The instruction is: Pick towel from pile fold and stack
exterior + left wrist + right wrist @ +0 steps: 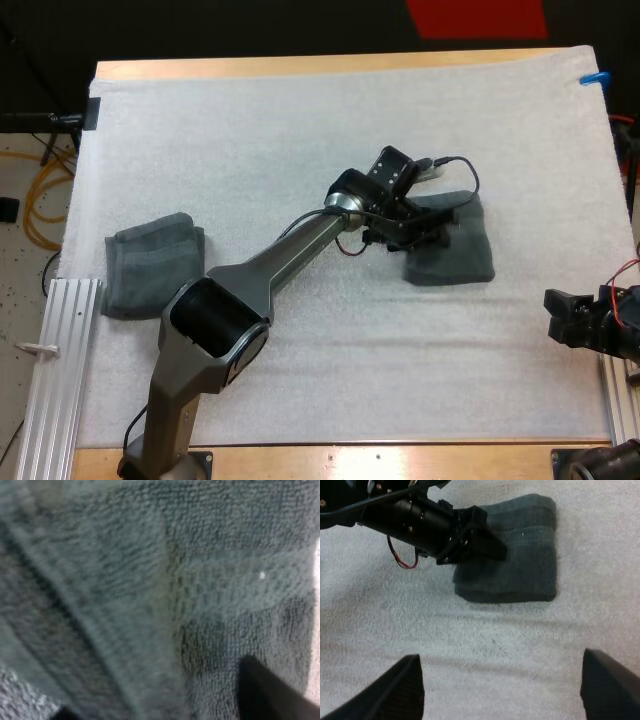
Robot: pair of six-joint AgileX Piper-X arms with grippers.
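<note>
Grey-green towel (460, 255) lies under left claw (425, 228) at its 9 o'clock edge, grip untellable; right claw (500, 654) released, farther off.

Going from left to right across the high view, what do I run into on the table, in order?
folded towel → folded towel → right pincer. The left arm is left out because it overlaps both towels.
</note>
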